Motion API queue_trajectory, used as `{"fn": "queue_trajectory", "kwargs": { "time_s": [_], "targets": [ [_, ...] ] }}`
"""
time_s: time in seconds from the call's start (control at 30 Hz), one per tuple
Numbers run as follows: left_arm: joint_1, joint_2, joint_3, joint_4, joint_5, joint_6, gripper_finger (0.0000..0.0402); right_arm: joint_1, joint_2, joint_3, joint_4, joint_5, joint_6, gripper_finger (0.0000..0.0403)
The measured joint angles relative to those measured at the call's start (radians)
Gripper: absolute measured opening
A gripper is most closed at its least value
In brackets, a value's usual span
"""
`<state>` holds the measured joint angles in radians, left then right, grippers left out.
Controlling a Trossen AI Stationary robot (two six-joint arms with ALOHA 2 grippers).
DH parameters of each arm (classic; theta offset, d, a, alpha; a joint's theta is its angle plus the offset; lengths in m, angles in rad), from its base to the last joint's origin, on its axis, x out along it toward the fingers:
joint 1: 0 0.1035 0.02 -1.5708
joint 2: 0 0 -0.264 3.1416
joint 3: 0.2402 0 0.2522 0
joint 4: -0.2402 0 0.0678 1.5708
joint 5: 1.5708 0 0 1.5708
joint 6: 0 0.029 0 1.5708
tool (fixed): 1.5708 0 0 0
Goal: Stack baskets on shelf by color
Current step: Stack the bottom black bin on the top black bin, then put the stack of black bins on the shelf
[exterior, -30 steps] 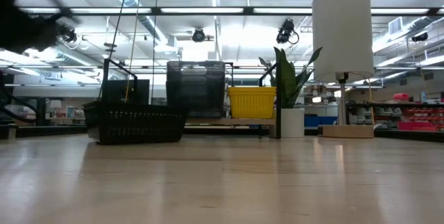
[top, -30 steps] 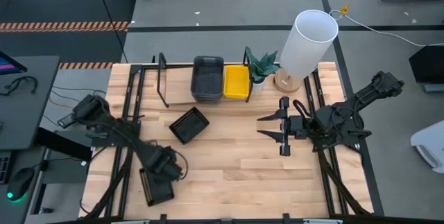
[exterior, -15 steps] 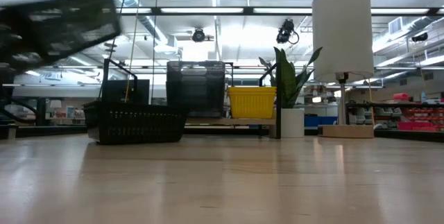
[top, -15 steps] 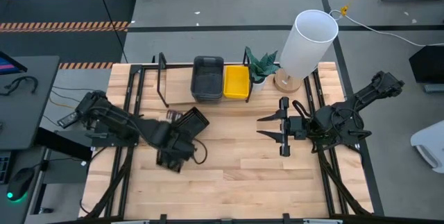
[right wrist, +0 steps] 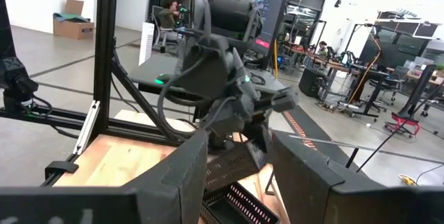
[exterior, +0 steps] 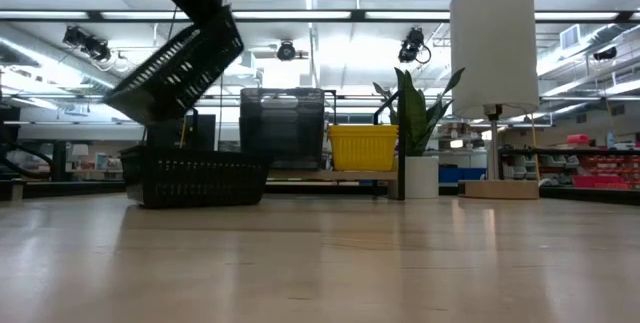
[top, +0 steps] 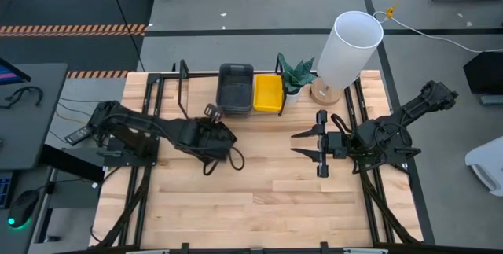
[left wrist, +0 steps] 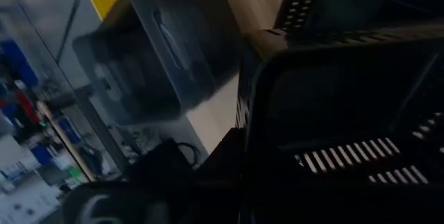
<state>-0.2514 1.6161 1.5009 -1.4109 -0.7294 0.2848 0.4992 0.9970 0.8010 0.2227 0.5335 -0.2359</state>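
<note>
My left gripper (top: 206, 132) is shut on a black slatted basket (exterior: 180, 68) and holds it in the air over a second black basket (exterior: 195, 178), which rests flat on the tabletop in front of the shelf (top: 203, 101). From above, the gripper hides most of the held basket. On the shelf board stand stacked smoky grey baskets (top: 236, 89) and, beside them, a yellow basket (top: 268, 93). My right gripper (top: 299, 144) waits open on the table's right side, pointing left. My left gripper comes from above onto the black basket's raised end (exterior: 218, 25); the gripper's own body hides where the fingers meet the rim. The basket is lifted clear and hangs tilted, its lower end (exterior: 125, 98) just above the resting black basket.
A small potted plant (top: 295, 73) and a lamp with a tall white shade (top: 350, 46) stand at the shelf's right end. The shelf's black upright posts (top: 185, 89) rise at its left end. Bare wood (top: 259, 183) lies across the table's near half.
My left gripper has carried the black basket from the table's near left corner up and toward the far edge, to a place above the other black basket by the shelf. The held basket now hangs tilted. The right arm has kept still.
</note>
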Motion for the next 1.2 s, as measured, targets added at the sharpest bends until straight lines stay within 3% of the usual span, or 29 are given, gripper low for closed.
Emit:
{"fn": "queue_trajectory", "kwargs": {
  "time_s": [0.33, 0.43, 0.57, 0.67, 0.93, 1.1, 1.2],
  "targets": [
    [0.048, 0.001, -0.16, 0.205, 0.02, 0.337, 0.0008, 0.0, 0.0, 0.0, 0.0, 0.0, 0.006, 0.0165],
    [0.048, 0.001, -0.167, 0.249, 0.1, 0.389, 0.0008, 0.0, 0.0, 0.0, 0.0, 0.0, 0.007, 0.0165],
    [0.052, 0.001, -0.167, 0.294, 0.24, 0.39, 0.0009, 0.0, 0.0, 0.0, 0.0, 0.0, 0.008, 0.0165],
    [0.05, 0.001, -0.167, 0.3, 0.267, 0.384, 0.002, 0.0, 0.0, 0.0, 0.0, 0.0, 0.008, 0.0165],
    [0.045, 0.001, -0.167, 0.312, 0.272, 0.319, 0.0118, 0.0, 0.0, 0.0, 0.0, 0.0, 0.008, 0.0165],
    [0.032, 0.001, -0.158, 0.313, 0.282, 0.188, 0.0168, 0.0, 0.0, 0.0, 0.0, 0.0, 0.008, 0.0165],
    [0.011, 0.0, -0.146, 0.32, 0.378, 0.063, 0.0179, 0.0, 0.0, 0.0, 0.0, 0.0, 0.008, 0.0165]
  ]
}}
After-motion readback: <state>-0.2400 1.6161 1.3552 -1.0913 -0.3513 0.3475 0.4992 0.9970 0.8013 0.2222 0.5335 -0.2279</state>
